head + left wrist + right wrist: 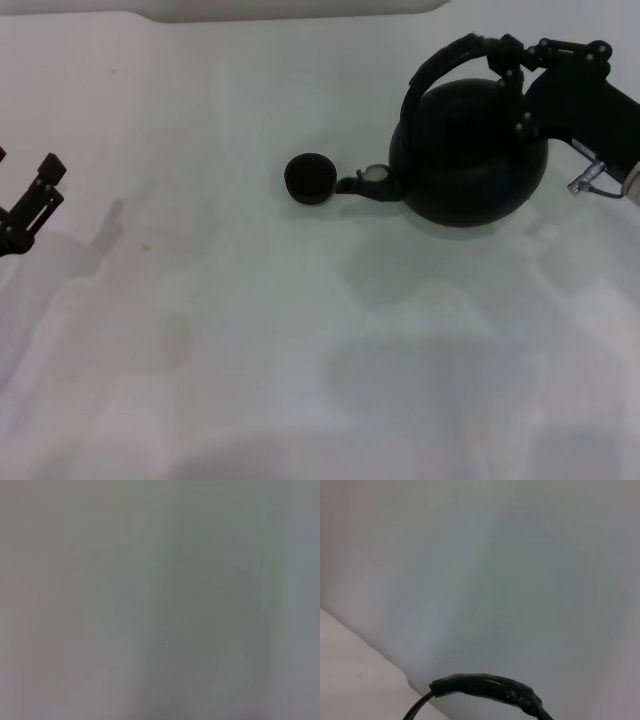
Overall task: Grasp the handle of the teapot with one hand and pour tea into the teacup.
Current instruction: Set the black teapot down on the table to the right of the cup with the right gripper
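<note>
- The teapot (468, 155) is big, round and black, with a dull skin that does not shine.
- It is held up above the white table (250, 340), on the far right side, and it leans over toward its spout (362, 185).
- The spout is short and curved. It points left at the teacup (311, 179), and its tip is right by the cup's rim.
- The teacup is tiny, round and black, with no ear to hold. It is low like a little bowl and far smaller than the pot.
- The handle (450, 62) is a thick black hoop that goes over the top of the pot. In the right wrist view a piece of it (490, 689) looks bumpy, like it is wrapped.
- The right gripper (515, 75) comes in from the right edge and is closed around the handle near its top right part.
- The left gripper (38, 195) is far off at the left edge, above the table, with its fingers spread apart and nothing in them.
</note>
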`<act>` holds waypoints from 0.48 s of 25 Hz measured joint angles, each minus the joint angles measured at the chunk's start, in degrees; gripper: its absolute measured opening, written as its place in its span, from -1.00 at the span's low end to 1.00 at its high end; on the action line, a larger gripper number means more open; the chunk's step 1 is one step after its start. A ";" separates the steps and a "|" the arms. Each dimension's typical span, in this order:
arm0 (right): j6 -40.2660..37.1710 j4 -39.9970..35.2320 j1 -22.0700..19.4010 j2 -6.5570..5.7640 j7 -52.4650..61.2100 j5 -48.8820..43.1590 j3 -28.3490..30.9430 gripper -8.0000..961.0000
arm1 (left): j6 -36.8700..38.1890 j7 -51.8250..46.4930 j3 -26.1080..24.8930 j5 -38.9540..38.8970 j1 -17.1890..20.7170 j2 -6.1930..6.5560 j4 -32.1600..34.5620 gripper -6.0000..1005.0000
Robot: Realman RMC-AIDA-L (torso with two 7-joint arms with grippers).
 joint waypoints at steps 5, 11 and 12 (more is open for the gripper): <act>1.89 -3.41 1.65 0.10 -0.90 0.09 0.74 -0.76 | 0.64 0.00 0.08 0.00 -0.35 0.13 -0.04 0.54; 2.55 -6.36 3.23 0.24 -1.50 0.14 1.28 -0.76 | 0.90 0.00 0.03 0.00 -0.47 0.29 -0.09 0.54; 2.62 -6.72 3.42 0.26 -1.51 0.17 1.43 -0.76 | 1.02 0.00 0.03 0.00 -0.52 0.31 -0.11 0.54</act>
